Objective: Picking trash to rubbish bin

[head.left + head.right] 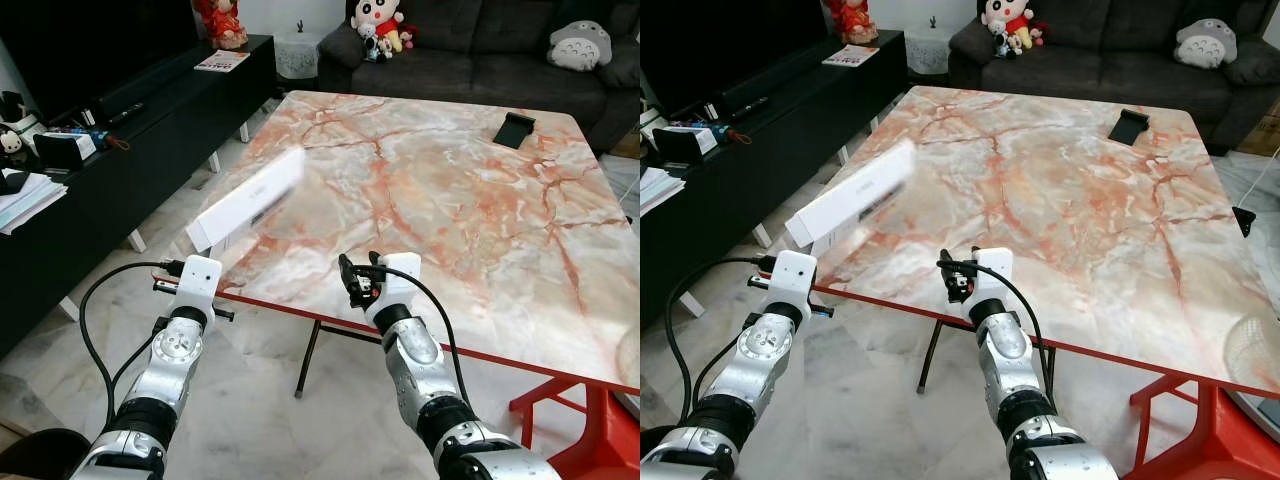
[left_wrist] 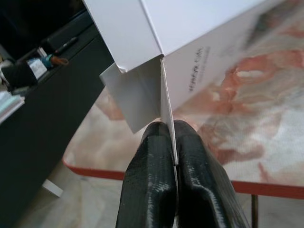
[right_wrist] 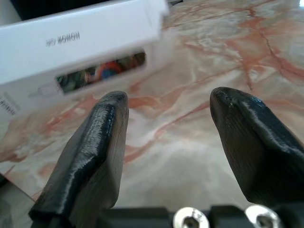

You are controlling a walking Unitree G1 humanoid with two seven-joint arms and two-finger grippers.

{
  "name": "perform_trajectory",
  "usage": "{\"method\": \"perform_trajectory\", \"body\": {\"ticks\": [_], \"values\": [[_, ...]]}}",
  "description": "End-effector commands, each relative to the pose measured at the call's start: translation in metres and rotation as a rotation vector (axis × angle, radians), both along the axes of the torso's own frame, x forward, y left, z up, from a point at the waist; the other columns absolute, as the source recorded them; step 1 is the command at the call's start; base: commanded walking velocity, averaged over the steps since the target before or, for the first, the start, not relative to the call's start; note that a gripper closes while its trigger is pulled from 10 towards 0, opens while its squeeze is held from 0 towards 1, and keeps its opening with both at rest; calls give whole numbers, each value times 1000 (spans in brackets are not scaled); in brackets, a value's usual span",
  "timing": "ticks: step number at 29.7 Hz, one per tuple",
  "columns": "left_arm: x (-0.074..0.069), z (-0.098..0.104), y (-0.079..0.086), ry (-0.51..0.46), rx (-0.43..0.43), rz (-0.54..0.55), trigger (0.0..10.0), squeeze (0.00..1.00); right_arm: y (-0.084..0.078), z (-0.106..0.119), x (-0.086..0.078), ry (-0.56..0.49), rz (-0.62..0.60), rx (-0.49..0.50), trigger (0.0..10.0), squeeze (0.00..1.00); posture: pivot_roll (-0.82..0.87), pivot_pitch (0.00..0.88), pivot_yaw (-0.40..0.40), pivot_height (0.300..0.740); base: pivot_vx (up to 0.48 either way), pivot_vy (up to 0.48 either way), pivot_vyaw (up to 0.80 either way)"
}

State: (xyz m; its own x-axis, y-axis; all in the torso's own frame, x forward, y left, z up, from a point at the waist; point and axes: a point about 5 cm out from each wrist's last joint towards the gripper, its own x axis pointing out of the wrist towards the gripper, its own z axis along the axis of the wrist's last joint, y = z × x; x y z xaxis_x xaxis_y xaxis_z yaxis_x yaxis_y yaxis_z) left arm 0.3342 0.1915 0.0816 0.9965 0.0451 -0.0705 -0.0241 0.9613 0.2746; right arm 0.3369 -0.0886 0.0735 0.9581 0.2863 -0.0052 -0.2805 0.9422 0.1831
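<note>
Grippers first. Left gripper (image 2: pixel 172 156) is pinched together on a thin flap of the white box (image 1: pixel 245 200), holding it tilted above the near left corner of the marble table (image 1: pixel 470 200). Box looks blurred, probably swinging. Right gripper (image 3: pixel 166 156) sits over the near table edge, fingers spread apart, nothing between them. Farther off: black phone stand (image 1: pixel 514 129) near the far right of the table, dark sofa (image 1: pixel 480 40) beyond.

Step judged: trash picked up, carry pending. Mesh bin partly visible at the right edge, so next move calls for turning towards it without the flap tearing or slipping.
</note>
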Motion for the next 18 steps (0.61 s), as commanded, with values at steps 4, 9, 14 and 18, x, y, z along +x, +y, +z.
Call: {"method": "perform_trajectory", "body": {"ticks": [4, 9, 14, 18], "values": [[0, 8, -4, -71, -62, 2, 10000, 0, -4, 2, 2, -9, -35, 11, 10000, 0, -23, 0, 29, 740, 0, 0, 0], [1, 10, -13, -101, -124, -10, 10000, 0, -6, 7, 5, -25, -51, 14, 10000, 0, -27, 0, 24, 740, 0, 0, 0], [2, 11, -16, -110, -139, -21, 10000, 0, -7, 9, 6, -38, -55, 15, 10000, 0, -31, 0, 26, 740, 0, 0, 0], [2, 13, -16, -117, -146, -25, 10000, 0, -7, 10, 6, -40, -58, 17, 10000, 0, -29, 0, 27, 740, 0, 0, 0]]}}
